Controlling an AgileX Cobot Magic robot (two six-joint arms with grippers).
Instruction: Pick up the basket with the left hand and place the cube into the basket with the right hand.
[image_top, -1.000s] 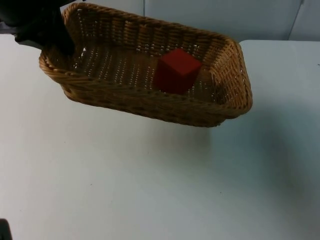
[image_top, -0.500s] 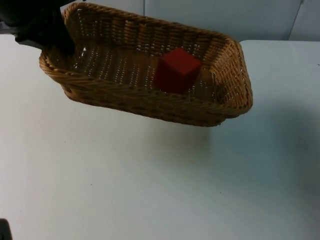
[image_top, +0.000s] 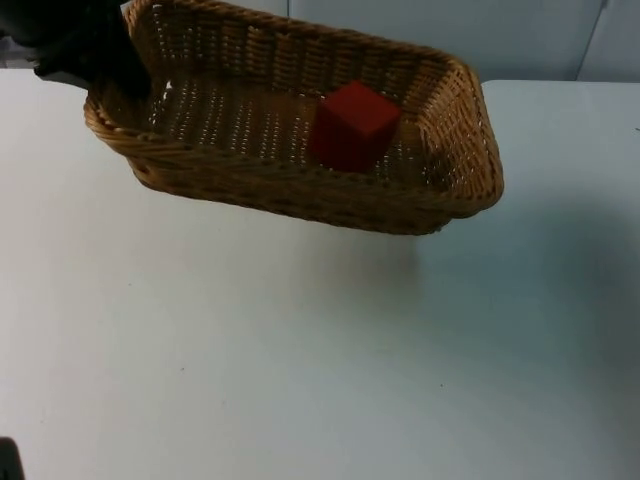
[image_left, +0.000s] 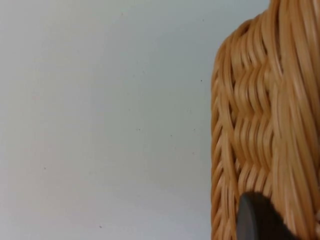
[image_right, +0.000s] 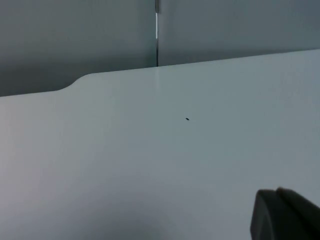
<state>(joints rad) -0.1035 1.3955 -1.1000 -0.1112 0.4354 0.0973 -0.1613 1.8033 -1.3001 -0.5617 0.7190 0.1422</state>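
A woven wicker basket (image_top: 250, 190) hangs tilted above the white table, its shadow falling on the surface below. A red cube (image_top: 352, 125) rests inside it, right of the middle. My left gripper (image_top: 118, 80) is shut on the basket's left rim at the back left of the top view. In the left wrist view the basket's outer wall (image_left: 265, 115) rises close beside a black fingertip (image_left: 257, 217). My right gripper (image_right: 285, 215) hovers over bare table, away from the basket, and the right arm waits.
The white table (image_top: 300, 360) spreads out in front of the basket. The grey partition wall (image_top: 450, 30) closes off the back. In the right wrist view the table's far edge (image_right: 120, 72) meets that wall.
The basket, with the cube inside, has shifted a little toward the back. The left gripper keeps its hold on the rim.
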